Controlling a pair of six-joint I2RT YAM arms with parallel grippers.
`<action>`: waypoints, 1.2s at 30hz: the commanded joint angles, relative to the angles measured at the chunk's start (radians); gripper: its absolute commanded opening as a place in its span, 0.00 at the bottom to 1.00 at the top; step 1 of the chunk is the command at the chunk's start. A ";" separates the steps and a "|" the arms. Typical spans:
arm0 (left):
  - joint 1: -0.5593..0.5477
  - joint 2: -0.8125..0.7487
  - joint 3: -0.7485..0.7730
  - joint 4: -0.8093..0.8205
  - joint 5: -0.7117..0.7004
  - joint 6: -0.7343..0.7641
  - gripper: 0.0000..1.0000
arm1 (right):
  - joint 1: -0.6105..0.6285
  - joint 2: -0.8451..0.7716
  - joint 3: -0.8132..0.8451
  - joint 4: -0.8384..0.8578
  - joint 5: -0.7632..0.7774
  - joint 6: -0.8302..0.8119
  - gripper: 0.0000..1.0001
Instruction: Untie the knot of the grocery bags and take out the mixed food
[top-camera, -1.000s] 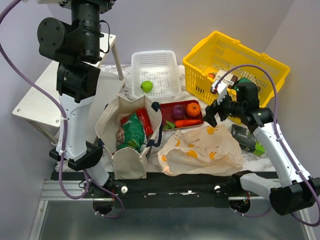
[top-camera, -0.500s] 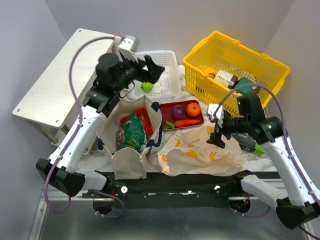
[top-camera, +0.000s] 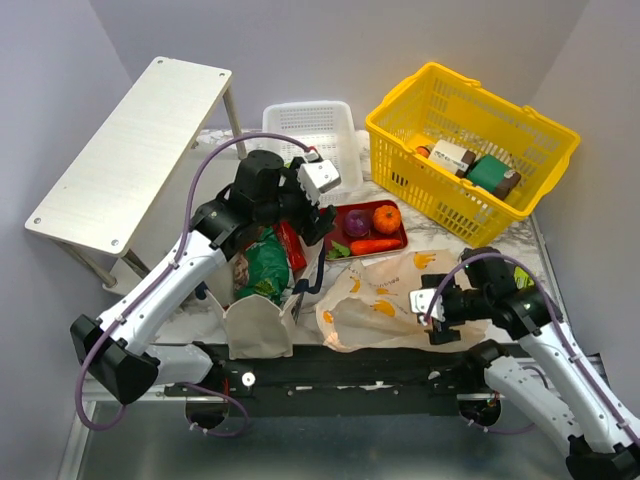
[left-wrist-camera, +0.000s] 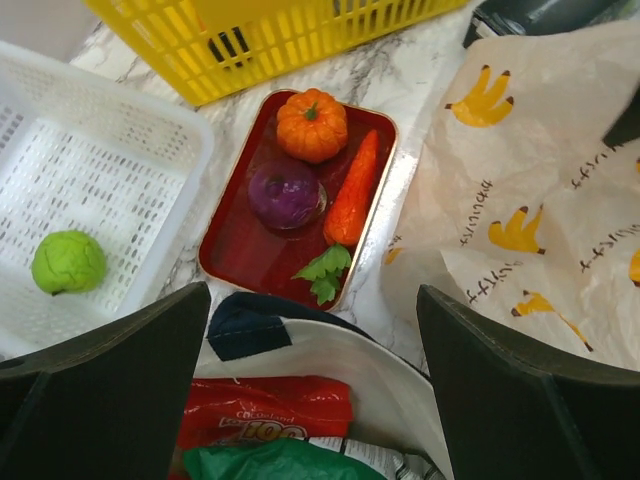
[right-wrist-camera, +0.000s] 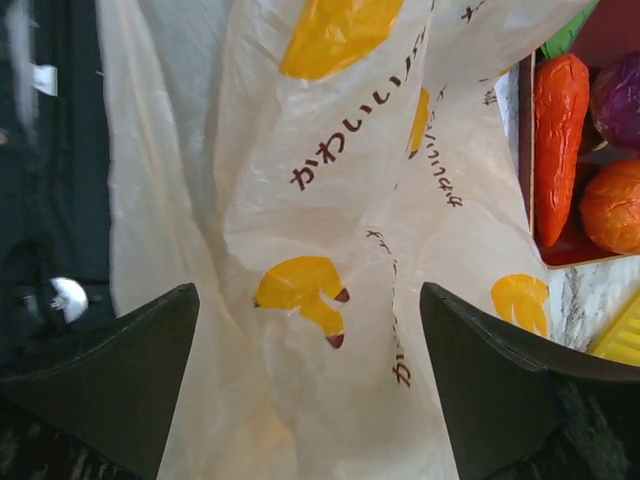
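Note:
The beige canvas tote (top-camera: 258, 325) stands open at the front left, holding a green snack bag (top-camera: 262, 262) and a red snack packet (left-wrist-camera: 265, 410). My left gripper (top-camera: 318, 215) is open and empty above the tote's far rim (left-wrist-camera: 340, 350). The peach-cream plastic bag (top-camera: 400, 295) lies crumpled and flat; I see no tied knot on it. My right gripper (top-camera: 435, 320) is open and empty just above it (right-wrist-camera: 308, 295). A small pumpkin, purple onion (left-wrist-camera: 286, 194) and carrot (left-wrist-camera: 352, 190) lie on a red tray (left-wrist-camera: 245, 240). A green apple (left-wrist-camera: 68, 262) sits in the white basket. Grapes are out of view.
A yellow basket (top-camera: 470, 140) with boxes stands at the back right. A white basket (top-camera: 310, 130) is at the back middle, and a white bench (top-camera: 130, 140) at the left. A dark box (left-wrist-camera: 540, 15) lies beyond the plastic bag.
My left arm swung down from high on the left to above the tote's far rim. My right gripper moved from near the yellow basket down and nearer, over the plastic bag.

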 joint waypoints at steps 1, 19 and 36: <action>-0.025 0.012 0.054 -0.085 0.229 0.181 0.99 | 0.019 -0.014 -0.112 0.467 0.192 0.099 0.83; -0.183 0.194 0.095 -0.032 0.203 0.186 0.99 | 0.005 0.286 0.171 0.638 0.231 0.657 0.45; -0.190 0.207 0.040 0.042 0.105 0.065 0.00 | 0.169 0.184 0.305 0.192 -0.117 0.355 0.49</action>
